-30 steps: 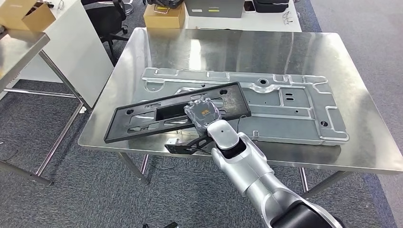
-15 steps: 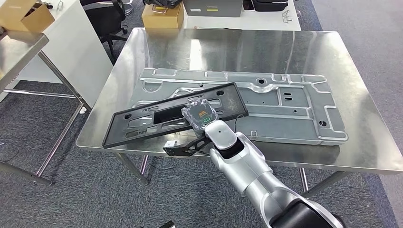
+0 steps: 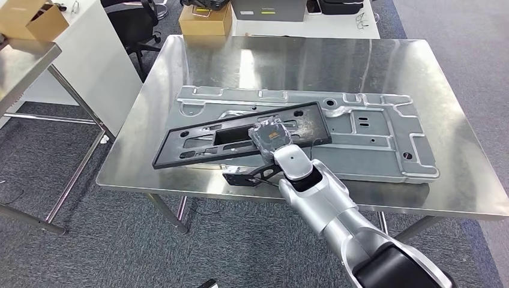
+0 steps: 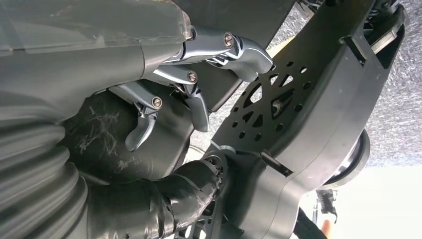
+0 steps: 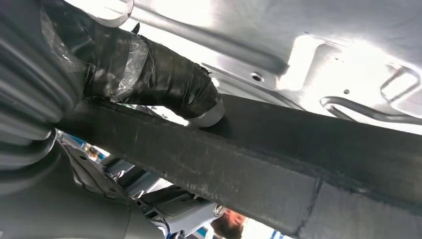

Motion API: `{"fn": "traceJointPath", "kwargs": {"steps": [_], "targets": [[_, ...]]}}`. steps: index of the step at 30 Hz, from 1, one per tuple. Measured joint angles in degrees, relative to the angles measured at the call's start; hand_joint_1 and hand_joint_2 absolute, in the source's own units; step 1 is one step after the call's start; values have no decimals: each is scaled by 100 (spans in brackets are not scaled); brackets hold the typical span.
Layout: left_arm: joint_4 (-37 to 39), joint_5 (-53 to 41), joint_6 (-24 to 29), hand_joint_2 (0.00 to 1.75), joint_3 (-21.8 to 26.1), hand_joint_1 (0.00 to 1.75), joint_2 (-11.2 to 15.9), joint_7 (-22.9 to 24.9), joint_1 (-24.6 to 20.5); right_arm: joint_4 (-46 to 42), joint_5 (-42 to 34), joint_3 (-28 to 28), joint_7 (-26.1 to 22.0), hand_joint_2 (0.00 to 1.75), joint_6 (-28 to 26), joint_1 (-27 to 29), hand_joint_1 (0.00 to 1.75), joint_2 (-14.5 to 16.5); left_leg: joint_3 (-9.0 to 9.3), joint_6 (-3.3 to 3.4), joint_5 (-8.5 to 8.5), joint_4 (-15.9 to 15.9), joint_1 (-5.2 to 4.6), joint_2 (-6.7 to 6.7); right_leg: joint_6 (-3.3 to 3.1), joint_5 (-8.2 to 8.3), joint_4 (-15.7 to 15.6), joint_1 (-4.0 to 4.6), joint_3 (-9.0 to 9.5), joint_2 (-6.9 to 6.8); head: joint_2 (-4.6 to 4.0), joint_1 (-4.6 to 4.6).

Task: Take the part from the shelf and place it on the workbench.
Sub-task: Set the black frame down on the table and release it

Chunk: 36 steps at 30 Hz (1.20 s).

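Black part [image 3: 240, 136], frame centre: gripped by right hand [image 3: 271, 135], thumb [image 5: 154, 82] clamped over its edge. Risk: long overhang might twist loose above workbench [image 3: 384, 66].

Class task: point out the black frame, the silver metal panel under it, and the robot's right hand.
black frame [image 3: 198, 139]: head view, its left half.
silver metal panel [image 3: 372, 141]: head view, bare right part.
right hand [image 3: 270, 135]: head view, back of the hand, gripping the frame.

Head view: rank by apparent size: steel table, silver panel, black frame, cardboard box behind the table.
1. Steel table
2. Silver panel
3. Black frame
4. Cardboard box, though it sits farthest from the camera, so it looks smaller than it is.
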Motion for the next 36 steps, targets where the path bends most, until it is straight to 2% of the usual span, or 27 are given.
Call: {"fn": "traceJointPath", "kwargs": {"steps": [23, 27, 36], "targets": [[-37, 43, 0, 175, 28, 0, 54, -2, 25, 67, -48, 76, -81, 175, -8, -3, 175, -178, 1, 1, -1, 0, 0, 0, -1, -1, 0, 0, 0, -1, 0, 0], [-49, 43, 0, 175, 27, 0, 64, -2, 25, 74, -51, 84, -86, 0, 0, 0, 0, -191, 1, 1, -1, 0, 0, 1, -1, -1, 0, 0, 0, -1, 0, 0], [-80, 62, 0, 175, 28, 0, 98, 0, 31, 118, -112, 90, -86, 0, 15, 26, 0, -238, 2, 1, -1, 0, 0, 1, -1, -1, 0, 0, 0, -1, 0, 0]]}}
